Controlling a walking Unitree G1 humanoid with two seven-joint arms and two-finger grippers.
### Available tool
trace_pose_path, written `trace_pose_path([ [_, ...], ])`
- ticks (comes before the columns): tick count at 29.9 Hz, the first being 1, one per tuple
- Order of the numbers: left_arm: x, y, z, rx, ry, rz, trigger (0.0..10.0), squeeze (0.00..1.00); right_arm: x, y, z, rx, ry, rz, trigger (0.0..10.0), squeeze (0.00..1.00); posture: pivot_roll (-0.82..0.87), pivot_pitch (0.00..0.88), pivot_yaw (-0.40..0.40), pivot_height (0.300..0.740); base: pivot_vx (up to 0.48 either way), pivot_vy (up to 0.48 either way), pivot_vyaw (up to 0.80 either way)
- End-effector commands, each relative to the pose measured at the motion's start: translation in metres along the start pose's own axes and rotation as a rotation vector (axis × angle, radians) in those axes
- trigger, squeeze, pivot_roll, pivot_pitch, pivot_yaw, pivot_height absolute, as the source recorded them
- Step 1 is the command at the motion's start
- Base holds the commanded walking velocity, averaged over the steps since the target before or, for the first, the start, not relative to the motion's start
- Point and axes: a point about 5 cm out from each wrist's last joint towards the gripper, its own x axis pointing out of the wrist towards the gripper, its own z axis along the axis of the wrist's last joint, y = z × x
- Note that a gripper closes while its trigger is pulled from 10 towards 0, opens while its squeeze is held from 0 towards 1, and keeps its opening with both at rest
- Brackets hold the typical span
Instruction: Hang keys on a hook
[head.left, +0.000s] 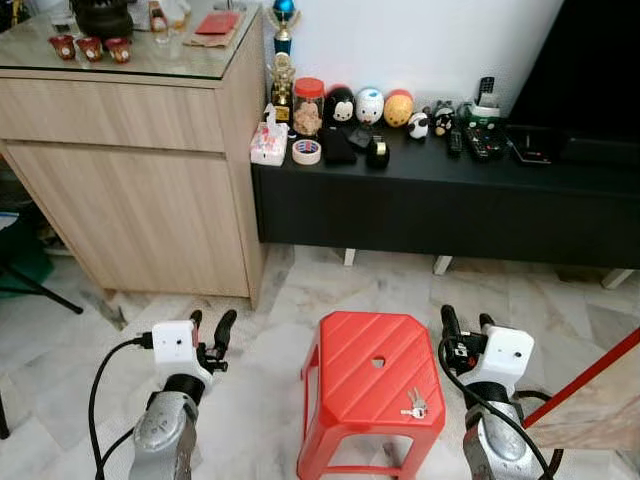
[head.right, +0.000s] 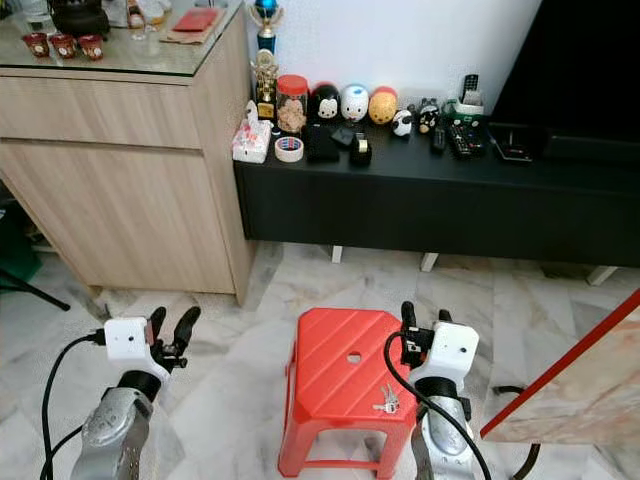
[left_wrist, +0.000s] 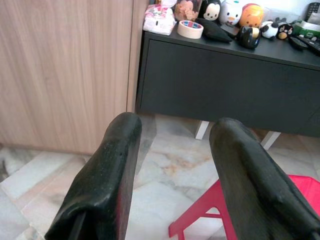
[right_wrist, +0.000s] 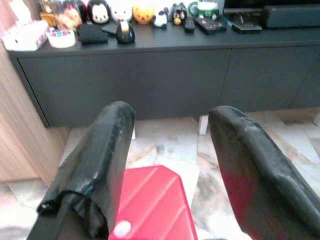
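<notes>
A small bunch of silver keys (head.left: 415, 404) lies on the near right corner of a red plastic stool (head.left: 350, 350) that stands on the marble floor in front of me. My left gripper (head.left: 210, 328) is open, raised to the left of the stool with nothing between its fingers. To the right of the stool, close beside its edge, my right gripper (head.left: 466, 324) is open and empty. In the wrist views the left fingers (left_wrist: 105, 185) and the right fingers (right_wrist: 95, 170) stand well apart. No hook can be made out.
A low black cabinet (head.left: 440, 205) along the white wall carries toys, a tape roll (head.left: 306, 151), a jar and remotes. A tall wooden sideboard (head.left: 140, 170) with a glass top stands at the left. A board with a red edge (head.left: 590, 385) leans at the right.
</notes>
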Motion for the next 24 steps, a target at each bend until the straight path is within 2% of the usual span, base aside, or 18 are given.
trace_pose_path([
  [1,-0.0025,0.0000,-0.0023,-0.010,0.017,0.005,10.0,0.00,-0.0001,0.0000,0.0032,-0.002,-0.001,-0.006,10.0,0.00,-0.02,0.004,-0.071,0.725,0.000,0.000,0.00],
  [11,0.0011,0.0006,-0.0019,-0.006,0.035,0.011,10.0,0.00,0.0005,0.0084,0.0036,0.025,0.032,0.012,10.0,0.00,-0.02,0.022,-0.070,0.660,0.000,0.000,0.00],
  [24,0.0024,-0.0045,-0.0043,-0.011,0.064,-0.009,10.0,0.00,0.0016,0.0073,-0.0005,0.036,0.065,0.028,10.0,0.00,-0.01,0.037,-0.073,0.660,0.000,0.000,0.00],
])
